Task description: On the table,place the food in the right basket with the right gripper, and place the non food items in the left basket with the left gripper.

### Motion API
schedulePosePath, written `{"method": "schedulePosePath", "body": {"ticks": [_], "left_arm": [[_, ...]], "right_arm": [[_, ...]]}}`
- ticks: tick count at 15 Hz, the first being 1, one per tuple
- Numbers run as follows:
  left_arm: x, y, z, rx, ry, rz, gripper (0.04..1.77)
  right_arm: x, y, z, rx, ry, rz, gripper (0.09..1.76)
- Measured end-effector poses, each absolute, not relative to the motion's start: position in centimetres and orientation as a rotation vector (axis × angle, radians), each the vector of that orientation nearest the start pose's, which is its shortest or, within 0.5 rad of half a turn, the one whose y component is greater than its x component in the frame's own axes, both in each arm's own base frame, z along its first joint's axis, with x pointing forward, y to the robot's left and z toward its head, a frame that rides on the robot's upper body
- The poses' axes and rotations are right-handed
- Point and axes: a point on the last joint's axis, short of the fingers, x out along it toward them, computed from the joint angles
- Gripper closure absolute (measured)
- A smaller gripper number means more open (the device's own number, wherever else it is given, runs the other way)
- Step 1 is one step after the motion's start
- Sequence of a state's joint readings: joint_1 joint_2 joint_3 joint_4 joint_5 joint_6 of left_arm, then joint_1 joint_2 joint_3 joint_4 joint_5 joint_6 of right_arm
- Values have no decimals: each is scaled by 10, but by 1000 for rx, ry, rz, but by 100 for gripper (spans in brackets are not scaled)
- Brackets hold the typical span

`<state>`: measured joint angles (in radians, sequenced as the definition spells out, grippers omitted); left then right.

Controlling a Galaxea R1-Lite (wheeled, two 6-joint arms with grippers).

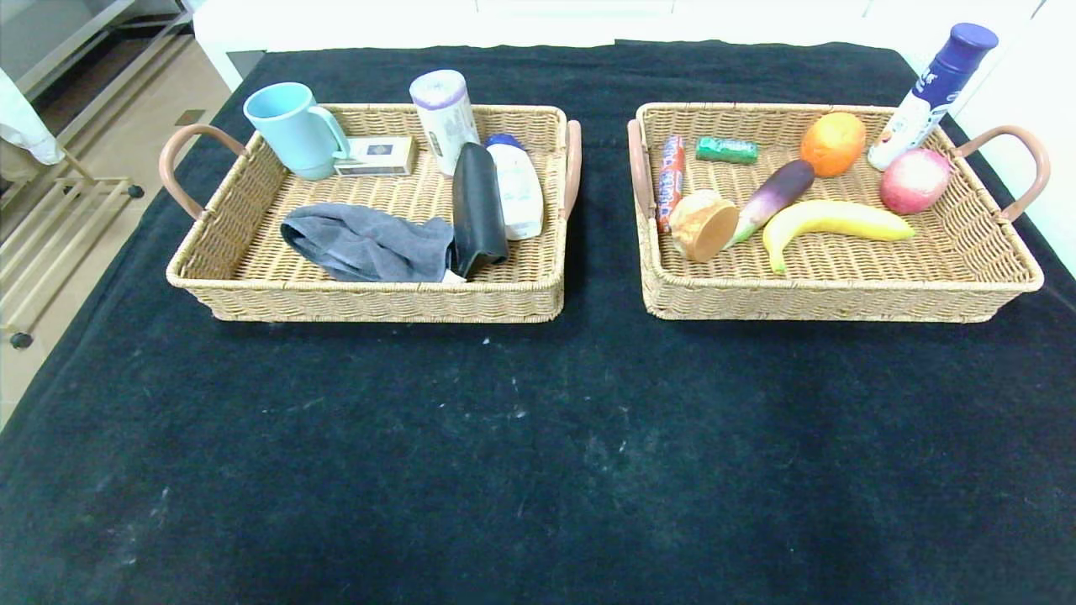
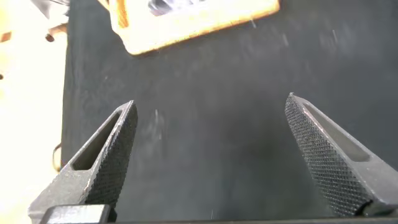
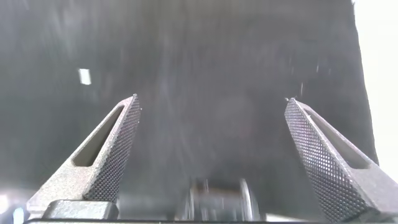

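Note:
The left basket point(image 1: 370, 290) holds a teal mug point(image 1: 290, 128), a small box point(image 1: 377, 156), a white roll point(image 1: 443, 113), a black wallet point(image 1: 477, 208), a white bottle point(image 1: 518, 189) and a grey cloth point(image 1: 366, 244). The right basket point(image 1: 841, 294) holds a red sausage point(image 1: 670, 178), a green packet point(image 1: 726, 149), an orange point(image 1: 832, 144), an eggplant point(image 1: 777, 197), a banana point(image 1: 832, 220), a bread roll point(image 1: 704, 225) and an apple point(image 1: 914, 180). A blue-capped bottle point(image 1: 931, 94) leans at its far right corner. Neither gripper shows in the head view. My left gripper point(image 2: 211, 99) and right gripper point(image 3: 211, 99) both stand open and empty over the black cloth.
A black cloth point(image 1: 538, 454) covers the table, bare in front of the baskets. A wicker basket point(image 2: 186, 28) shows ahead of the left gripper in the left wrist view. A metal rack point(image 1: 50, 210) stands beside the table's left edge.

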<state>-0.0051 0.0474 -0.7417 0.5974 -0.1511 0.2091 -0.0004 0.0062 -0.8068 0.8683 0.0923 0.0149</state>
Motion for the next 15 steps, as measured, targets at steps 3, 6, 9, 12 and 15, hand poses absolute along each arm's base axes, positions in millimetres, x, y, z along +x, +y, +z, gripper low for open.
{"method": "schedulePosePath", "body": {"ticks": [3, 6, 9, 12, 15], "left_arm": [[-85, -2, 175, 139, -188, -110, 9], [-58, -1, 150, 123, -224, -69, 9], [-39, -1, 118, 115, -140, -49, 9], [-28, -1, 94, 118, -84, -45, 9], [-23, -1, 81, 111, -44, -46, 9]], "right_arm": [[-106, 1, 175, 27, -78, 66, 14], [-69, 0, 157, 1, -169, 16, 14], [-37, 0, 122, -67, -240, -17, 14], [-25, -1, 94, -95, -153, -35, 14], [-24, -1, 86, -70, -95, -30, 14]]}}
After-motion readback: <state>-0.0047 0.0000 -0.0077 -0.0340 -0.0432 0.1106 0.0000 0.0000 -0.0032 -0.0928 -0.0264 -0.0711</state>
